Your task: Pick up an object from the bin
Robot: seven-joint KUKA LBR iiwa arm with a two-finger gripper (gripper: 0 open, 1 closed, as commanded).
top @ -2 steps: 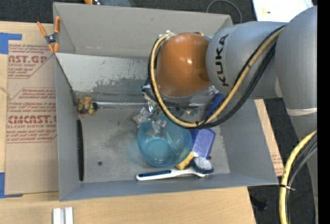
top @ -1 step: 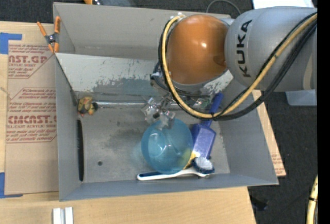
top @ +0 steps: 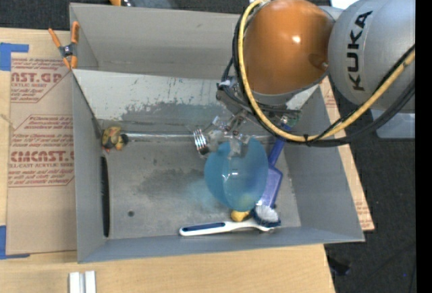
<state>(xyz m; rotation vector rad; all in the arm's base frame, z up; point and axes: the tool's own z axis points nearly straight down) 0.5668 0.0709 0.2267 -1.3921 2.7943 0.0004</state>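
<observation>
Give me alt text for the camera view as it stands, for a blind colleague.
The gripper hangs over a translucent blue rounded object at the right of the grey bin. A white-and-blue toothbrush lies along the lower wall below it; a black stick and a small yellowish object lie at the left.

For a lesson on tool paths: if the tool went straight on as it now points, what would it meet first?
Probably the clear blue object lying right under the tool, right of the middle of the bin. Depth is unclear; the metal spring beside it could be touched too.
</observation>
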